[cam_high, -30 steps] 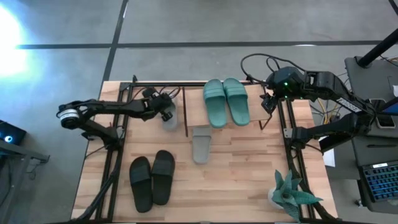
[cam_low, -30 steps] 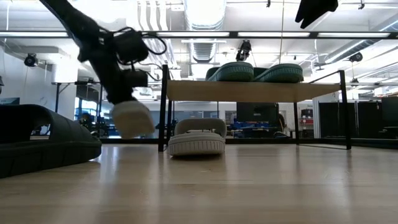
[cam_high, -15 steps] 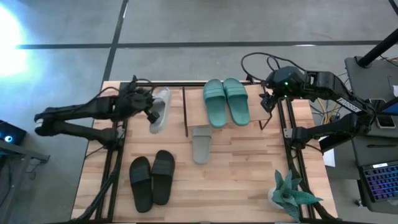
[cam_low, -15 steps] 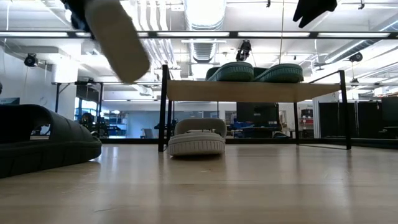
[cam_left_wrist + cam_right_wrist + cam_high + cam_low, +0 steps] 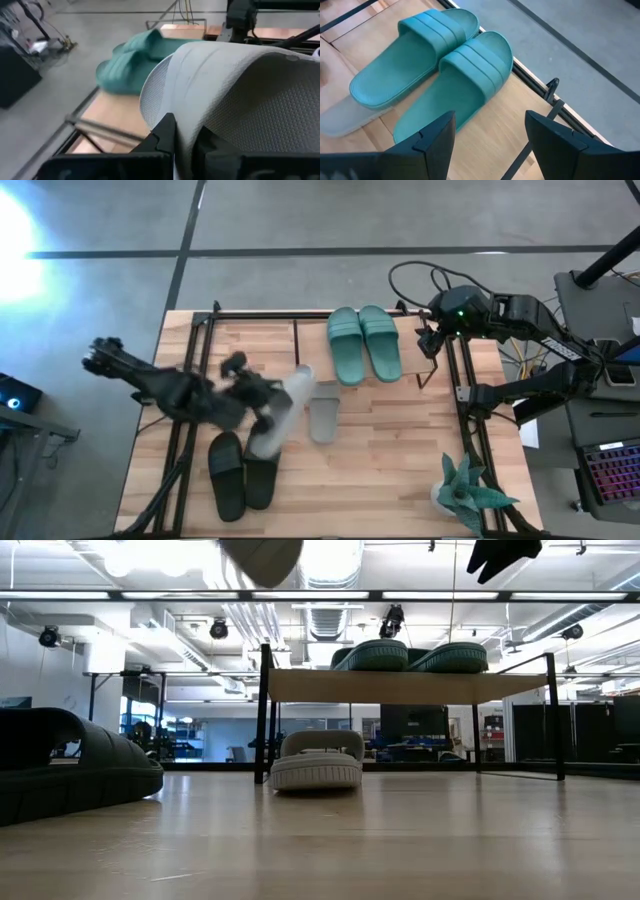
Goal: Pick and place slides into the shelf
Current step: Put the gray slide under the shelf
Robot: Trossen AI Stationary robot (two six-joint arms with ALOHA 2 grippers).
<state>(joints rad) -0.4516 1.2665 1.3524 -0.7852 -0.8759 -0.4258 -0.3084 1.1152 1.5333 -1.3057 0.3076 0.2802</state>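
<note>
While teal slides top the shelf — wooden table; ceiling lights.

Even, bright room light; white glare burns out the grey floor beyond the pale wooden counter's far left corner. From counter height, ceiling strip lamps flare and the boards reflect them. The left arm and its light grey foam slide smear with motion blur; close up, that slide is in focus
</note>
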